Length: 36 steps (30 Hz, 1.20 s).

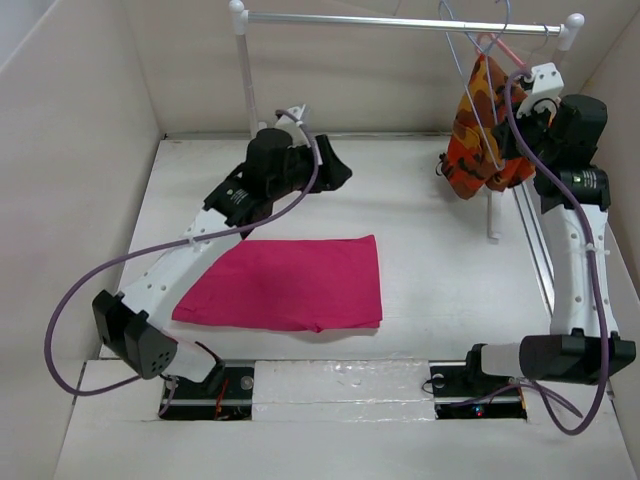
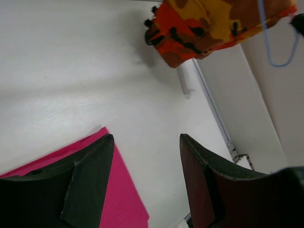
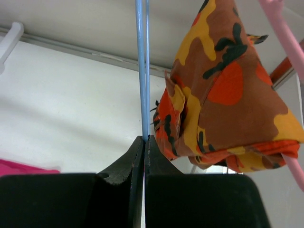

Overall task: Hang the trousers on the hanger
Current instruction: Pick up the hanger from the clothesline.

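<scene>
The magenta trousers (image 1: 285, 283) lie folded flat on the table, near the left arm; a corner shows in the left wrist view (image 2: 121, 190). My left gripper (image 1: 335, 172) is open and empty, held above the table behind the trousers; in its wrist view (image 2: 146, 137) bare table and a corner of the trousers show between the fingers. The thin pale blue hanger (image 1: 474, 75) hangs from the rail at the back right. My right gripper (image 1: 510, 135) is shut on its wire (image 3: 142, 71), with the fingers pressed together around it (image 3: 144, 138). The hanger's lower loop shows in the left wrist view (image 2: 280, 59).
An orange, red and yellow patterned garment (image 1: 482, 135) hangs on a salmon-pink hanger (image 1: 505, 50) right beside the blue one. The white rail (image 1: 400, 20) spans the back on two posts (image 1: 243, 70). White walls close in both sides.
</scene>
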Each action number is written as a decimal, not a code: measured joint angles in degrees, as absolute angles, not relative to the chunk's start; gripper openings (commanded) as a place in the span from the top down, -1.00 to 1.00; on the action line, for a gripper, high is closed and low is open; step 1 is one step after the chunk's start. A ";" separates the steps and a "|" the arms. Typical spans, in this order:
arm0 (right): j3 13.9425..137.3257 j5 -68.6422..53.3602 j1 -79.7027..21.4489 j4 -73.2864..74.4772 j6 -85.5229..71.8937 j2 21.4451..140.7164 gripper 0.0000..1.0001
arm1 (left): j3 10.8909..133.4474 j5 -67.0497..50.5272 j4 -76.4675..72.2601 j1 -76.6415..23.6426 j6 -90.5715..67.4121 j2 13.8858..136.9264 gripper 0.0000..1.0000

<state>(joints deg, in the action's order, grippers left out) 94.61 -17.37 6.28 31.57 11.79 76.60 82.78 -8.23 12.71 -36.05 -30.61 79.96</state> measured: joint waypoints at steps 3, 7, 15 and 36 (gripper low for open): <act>90.74 -17.37 6.09 31.57 11.88 73.84 1.00 | 91.39 -7.68 14.04 -40.53 -30.44 85.41 -0.12; 84.77 -16.67 3.97 32.01 12.08 71.33 1.00 | 101.75 -6.63 14.92 -45.58 -30.74 92.18 -0.14; 70.98 -14.24 -5.41 33.69 10.92 64.27 1.00 | 118.65 -1.78 15.59 -49.95 -32.14 105.06 -0.13; 63.57 -7.46 -20.32 36.12 4.64 57.14 0.13 | 120.75 3.55 14.06 -51.09 -37.60 117.58 1.00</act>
<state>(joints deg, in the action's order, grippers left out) 63.57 -7.46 -20.32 36.12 4.64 57.14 120.75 3.55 14.06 -51.09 -37.60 117.58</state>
